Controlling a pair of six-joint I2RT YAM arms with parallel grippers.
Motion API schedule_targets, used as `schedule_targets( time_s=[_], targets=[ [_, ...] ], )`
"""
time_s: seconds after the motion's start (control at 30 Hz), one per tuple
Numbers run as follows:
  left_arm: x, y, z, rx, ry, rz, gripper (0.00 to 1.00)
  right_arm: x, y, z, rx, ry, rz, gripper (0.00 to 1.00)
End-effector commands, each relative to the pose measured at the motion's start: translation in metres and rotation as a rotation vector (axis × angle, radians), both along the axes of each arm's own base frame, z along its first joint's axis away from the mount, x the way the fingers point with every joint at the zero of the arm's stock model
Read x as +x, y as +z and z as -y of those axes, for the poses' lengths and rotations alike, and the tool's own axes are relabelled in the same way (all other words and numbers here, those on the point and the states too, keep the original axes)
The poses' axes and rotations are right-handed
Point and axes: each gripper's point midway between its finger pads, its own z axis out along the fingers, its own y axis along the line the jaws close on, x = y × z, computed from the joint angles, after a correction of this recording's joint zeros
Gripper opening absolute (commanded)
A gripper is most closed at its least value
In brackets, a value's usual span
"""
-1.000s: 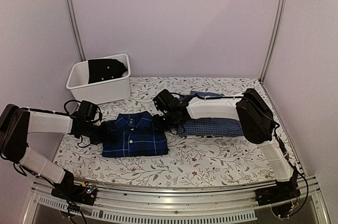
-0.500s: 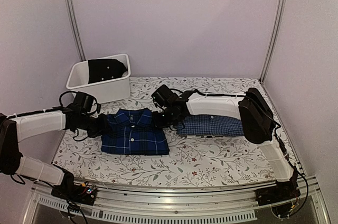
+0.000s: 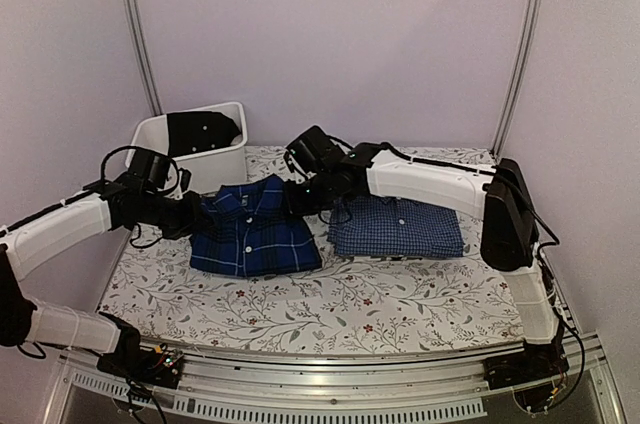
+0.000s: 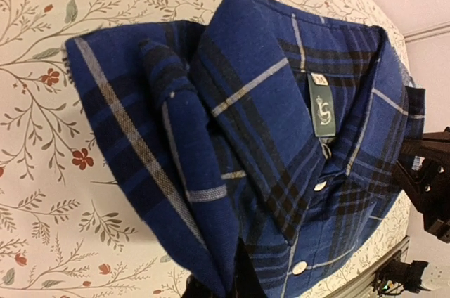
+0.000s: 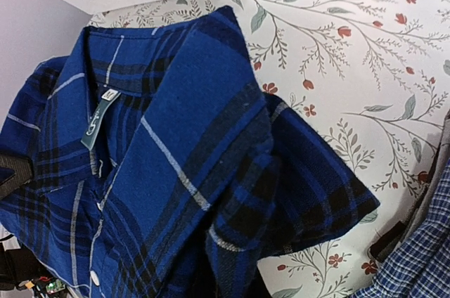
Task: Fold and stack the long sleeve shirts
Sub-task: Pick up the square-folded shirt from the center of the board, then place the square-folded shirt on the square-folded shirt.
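Navy plaid shirt (image 3: 250, 234), folded, has lifted at its collar end, centre-left; left fingers (image 3: 192, 219) and right fingers (image 3: 293, 202) clench its shoulders, seemingly ready to stack it onto the checked shirt (image 3: 400, 227).

Folded navy plaid shirt (image 3: 255, 236), collar at far end, beside folded lighter-blue checked shirt (image 3: 400, 227).

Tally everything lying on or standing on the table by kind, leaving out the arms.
Shirts: at least 3, the navy plaid shirt, the light blue checked shirt and the grey and black folded cloth under it
Bins: 1, the white bin
Other: 1, a dark item inside the bin, too unclear to name
Total: at least 5
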Motion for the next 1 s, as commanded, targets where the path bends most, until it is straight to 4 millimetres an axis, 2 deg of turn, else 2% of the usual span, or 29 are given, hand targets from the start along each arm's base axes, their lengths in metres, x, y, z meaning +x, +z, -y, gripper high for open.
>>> schedule_targets(
  time_s=[0.0, 0.13, 0.23, 0.3, 0.33, 0.4, 0.47, 0.5, 0.53, 0.63, 0.7, 0.8, 0.97],
  targets=[
    [0.000, 0.036, 0.021, -0.059, -0.074, 0.059, 0.00, -0.001, 0.076, 0.002, 0.082, -0.003, 0.114, 0.00],
    [0.005, 0.061, 0.042, -0.106, -0.106, 0.097, 0.00, 0.005, 0.091, 0.020, 0.046, -0.036, 0.161, 0.00],
    [0.011, 0.075, 0.064, -0.139, -0.133, 0.124, 0.00, 0.014, 0.095, 0.043, 0.008, -0.077, 0.182, 0.00],
    [0.017, 0.083, 0.081, -0.153, -0.151, 0.140, 0.00, 0.019, 0.103, 0.064, -0.009, -0.116, 0.201, 0.00],
    [0.020, 0.082, 0.093, -0.154, -0.168, 0.137, 0.00, 0.021, 0.095, 0.076, -0.036, -0.135, 0.195, 0.00],
    [0.026, 0.088, 0.112, -0.166, -0.188, 0.146, 0.00, 0.025, 0.094, 0.100, -0.063, -0.179, 0.200, 0.00],
    [0.034, 0.092, 0.133, -0.170, -0.203, 0.161, 0.00, 0.026, 0.100, 0.125, -0.065, -0.220, 0.208, 0.00],
    [0.038, 0.093, 0.143, -0.171, -0.211, 0.166, 0.00, 0.027, 0.094, 0.137, -0.078, -0.237, 0.201, 0.00],
    [0.043, 0.094, 0.152, -0.174, -0.218, 0.170, 0.00, 0.026, 0.100, 0.149, -0.071, -0.255, 0.209, 0.00],
    [0.054, 0.095, 0.182, -0.178, -0.242, 0.176, 0.00, 0.029, 0.095, 0.185, -0.089, -0.316, 0.204, 0.00],
    [0.061, 0.092, 0.199, -0.179, -0.254, 0.177, 0.00, 0.031, 0.098, 0.214, -0.083, -0.364, 0.208, 0.00],
    [0.071, 0.086, 0.226, -0.198, -0.277, 0.165, 0.00, 0.033, 0.097, 0.246, -0.087, -0.415, 0.208, 0.00],
    [0.080, 0.071, 0.265, -0.202, -0.302, 0.144, 0.00, 0.037, 0.092, 0.287, -0.093, -0.470, 0.207, 0.00]
  ],
)
